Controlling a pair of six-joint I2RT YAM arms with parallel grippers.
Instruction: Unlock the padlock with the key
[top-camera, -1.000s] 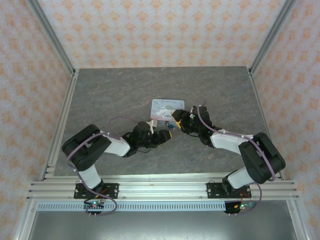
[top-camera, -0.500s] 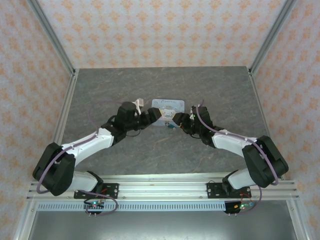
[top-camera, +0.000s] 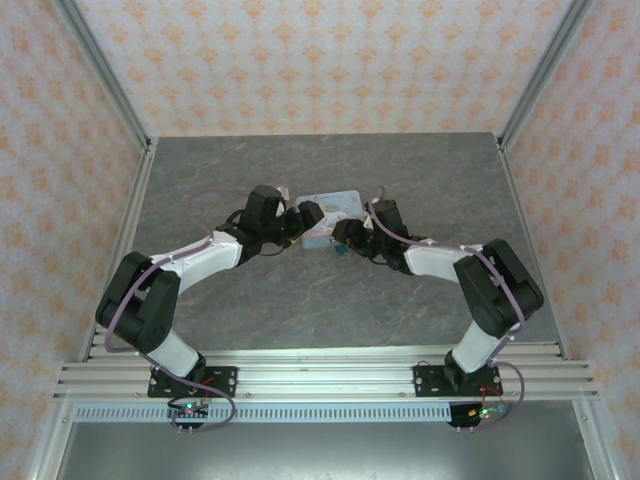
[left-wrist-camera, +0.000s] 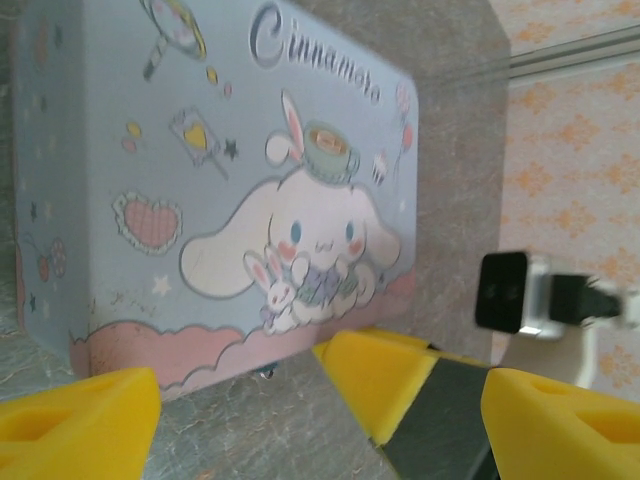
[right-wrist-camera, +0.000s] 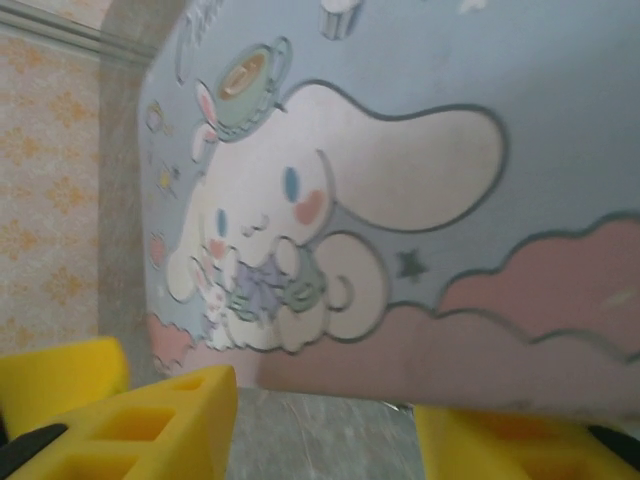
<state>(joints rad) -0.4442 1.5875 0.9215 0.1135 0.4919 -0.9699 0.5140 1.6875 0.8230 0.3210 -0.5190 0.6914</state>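
The padlock (top-camera: 341, 251) is a tiny teal speck on the table just in front of the cartoon-printed tin (top-camera: 335, 203). In the left wrist view a bit of the padlock (left-wrist-camera: 265, 372) peeks out at the tin's (left-wrist-camera: 220, 180) lower edge. My left gripper (top-camera: 308, 218) is at the tin's front left, open (left-wrist-camera: 320, 440), with bare table between its yellow fingers (left-wrist-camera: 75, 425). My right gripper (top-camera: 345, 233) is at the tin's front right, open (right-wrist-camera: 325, 445), its fingers (right-wrist-camera: 150, 430) either side of bare table below the tin (right-wrist-camera: 420, 150). The key is out of view.
The two grippers are close together in front of the tin; one yellow finger of the right gripper (left-wrist-camera: 385, 380) shows between the left one's fingers. The grey table (top-camera: 300, 300) is walled by metal posts (top-camera: 130, 200) at both sides.
My left arm has swung out and forward from the table's middle to the tin's front left, jaws widening. My right gripper has moved left along the tin's front edge.
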